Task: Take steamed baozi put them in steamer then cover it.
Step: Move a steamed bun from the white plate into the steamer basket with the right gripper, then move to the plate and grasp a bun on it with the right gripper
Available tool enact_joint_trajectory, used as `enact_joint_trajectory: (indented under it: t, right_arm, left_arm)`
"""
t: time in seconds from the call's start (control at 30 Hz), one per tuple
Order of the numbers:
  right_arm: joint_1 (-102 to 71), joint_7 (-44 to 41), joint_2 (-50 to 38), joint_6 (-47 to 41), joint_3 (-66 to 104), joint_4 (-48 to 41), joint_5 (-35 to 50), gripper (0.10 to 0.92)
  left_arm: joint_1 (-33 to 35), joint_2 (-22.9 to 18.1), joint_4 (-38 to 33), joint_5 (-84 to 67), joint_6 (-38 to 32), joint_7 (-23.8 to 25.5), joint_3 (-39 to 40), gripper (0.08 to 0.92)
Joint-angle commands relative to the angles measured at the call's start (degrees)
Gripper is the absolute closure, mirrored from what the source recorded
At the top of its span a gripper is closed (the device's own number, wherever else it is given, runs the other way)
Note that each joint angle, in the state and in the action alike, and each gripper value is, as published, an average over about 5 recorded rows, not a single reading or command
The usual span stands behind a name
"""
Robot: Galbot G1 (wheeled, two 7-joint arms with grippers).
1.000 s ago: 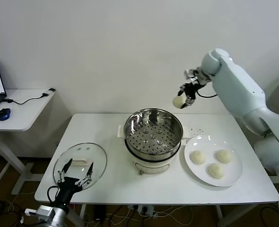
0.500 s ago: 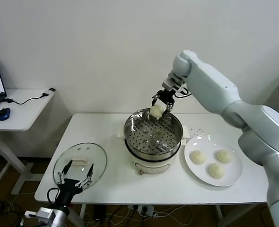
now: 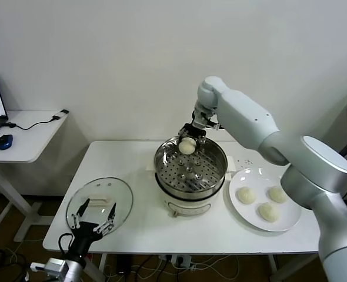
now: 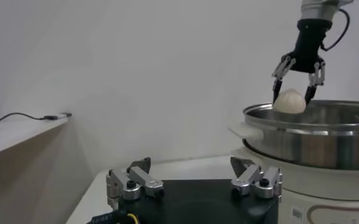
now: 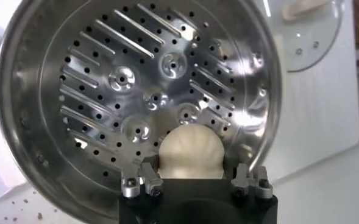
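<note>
My right gripper point(image 3: 189, 141) is shut on one cream-white baozi point(image 3: 187, 147) and holds it over the far rim of the steel steamer point(image 3: 212, 176). In the right wrist view the baozi point(image 5: 188, 152) sits between the fingers above the perforated steamer bottom point(image 5: 124, 79). The left wrist view shows the same baozi point(image 4: 289, 102) at the steamer rim point(image 4: 307, 115). Three more baozi point(image 3: 246, 195) lie on the white plate point(image 3: 291, 220) at the right. The glass cover point(image 3: 117, 191) lies flat at the table's front left. My left gripper point(image 3: 92, 218) is open over the cover's near edge.
A side desk point(image 3: 26, 138) with a laptop, a blue mouse point(image 3: 4, 141) and a cable stands at the left. The white table point(image 3: 138, 232) carries the steamer in the middle, the plate at the right and the cover at the left.
My right arm has swung left with the baozi, from above the table's back right to the steamer's far rim, and has come lower. The left arm has not moved.
</note>
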Motion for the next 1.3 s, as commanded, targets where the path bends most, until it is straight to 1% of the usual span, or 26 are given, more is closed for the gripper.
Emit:
enact_joint_trajectory:
  t: [0.03,0.43,0.53,0.63,0.7,0.77,0.9,0.97,1.1,1.2,1.3]
  right_arm:
    - [-2.93,3.64,0.97,3.42,1.90,-0.48,-8.40,0.347]
    - [-5.02,7.53,0.87,3.42,2.13,-0.95,-11.34,0.347]
    - [-5.07,8.07,0.74,3.42,2.10,-0.57,-11.76,0.335]
    - [-4.67,7.54,0.37,2.99,2.07,0.01,-10.67,0.276]
    - [-3.95,5.72,0.08,1.78,1.98,0.18,-7.74,0.233]
    - [-2.83,2.83,-0.34,-0.39,1.60,0.55,-2.78,0.213]
    - [0.68,-4.32,-2.41,-8.41,0.48,3.40,9.55,0.203]
    - [2.49,-6.68,-4.30,-13.62,-0.16,5.72,13.77,0.203]
    - [5.70,-7.32,-11.02,-29.44,-2.72,11.73,23.43,0.202]
    - [6.76,-6.24,-17.68,-41.50,-3.16,16.70,27.45,0.203]
    - [6.84,-6.09,-23.57,-52.90,-2.56,21.32,28.42,0.203]
  left_arm:
    - [0.06,-0.01,0.57,0.05,-0.17,-0.01,0.07,0.177]
    - [-0.16,0.17,1.88,0.21,-0.45,-0.05,0.22,0.177]
    - [-0.27,0.07,2.09,0.26,-0.44,-0.03,0.42,0.177]
    - [-0.32,0.01,2.28,0.32,-0.47,0.00,0.60,0.177]
    - [-0.37,0.00,2.38,0.33,-0.48,0.02,0.66,0.177]
    - [-0.38,0.01,2.36,0.34,-0.41,0.01,0.69,0.177]
    - [-0.26,0.16,2.04,0.28,0.57,-0.11,0.77,0.177]
    - [-0.24,0.27,1.83,0.23,1.12,-0.12,0.81,0.177]
    - [-0.21,0.37,0.83,-1.11,2.96,0.34,0.78,0.177]
    - [-0.20,0.38,0.12,-2.51,4.88,0.59,0.94,0.177]
    - [-0.37,0.30,-0.23,-3.83,6.42,0.29,1.25,0.177]
